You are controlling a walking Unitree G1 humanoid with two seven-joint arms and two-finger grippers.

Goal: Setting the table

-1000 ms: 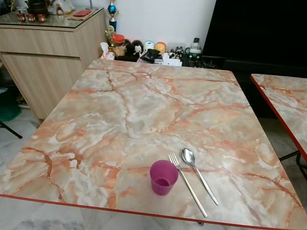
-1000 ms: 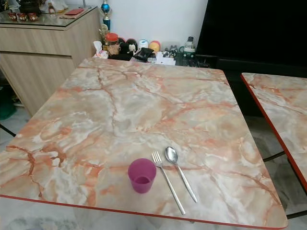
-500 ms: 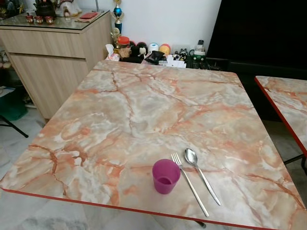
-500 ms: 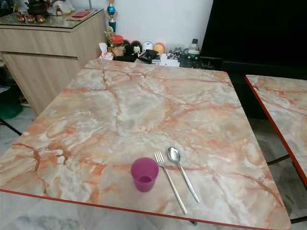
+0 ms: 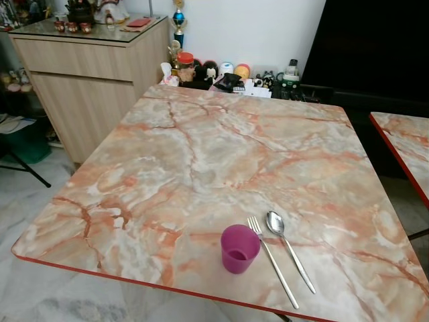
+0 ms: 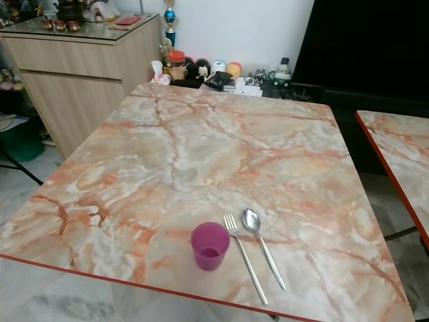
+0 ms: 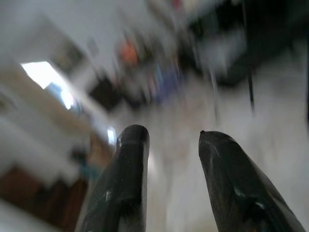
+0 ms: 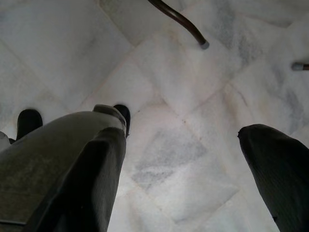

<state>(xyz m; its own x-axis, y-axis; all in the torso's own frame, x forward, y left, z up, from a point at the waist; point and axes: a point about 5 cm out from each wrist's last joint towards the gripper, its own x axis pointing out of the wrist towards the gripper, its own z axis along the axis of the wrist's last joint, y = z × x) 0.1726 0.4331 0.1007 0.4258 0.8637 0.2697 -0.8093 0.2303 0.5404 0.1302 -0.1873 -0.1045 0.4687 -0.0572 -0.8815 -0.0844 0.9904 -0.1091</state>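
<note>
A marble-patterned table, pink and orange with a thin red edge, takes up most of the head camera's picture, seen from above and in front. Near its front edge stands a small purple cup, upright and open at the top. Just beside the cup, on the robot's right, a silver fork lies flat with its tines pointing away from the robot, and a silver spoon lies next to it on the far side from the cup, bowl end also pointing away; the two run nearly parallel, close together but apart. Behind the table, along a white wall, sits a cluster of small items, including a jar with a red lid. To the left is a wooden sideboard with a glass top carrying small ornaments. The corner of a second table with the same pattern shows at the right. The left gripper hangs with its two black fingers spread apart and nothing between them; the background in its wrist view is heavily blurred, possibly a room with furniture. The right gripper points down at a pale marble tile floor, its fingers wide apart and empty, with a dark curved furniture leg beyond them.
</note>
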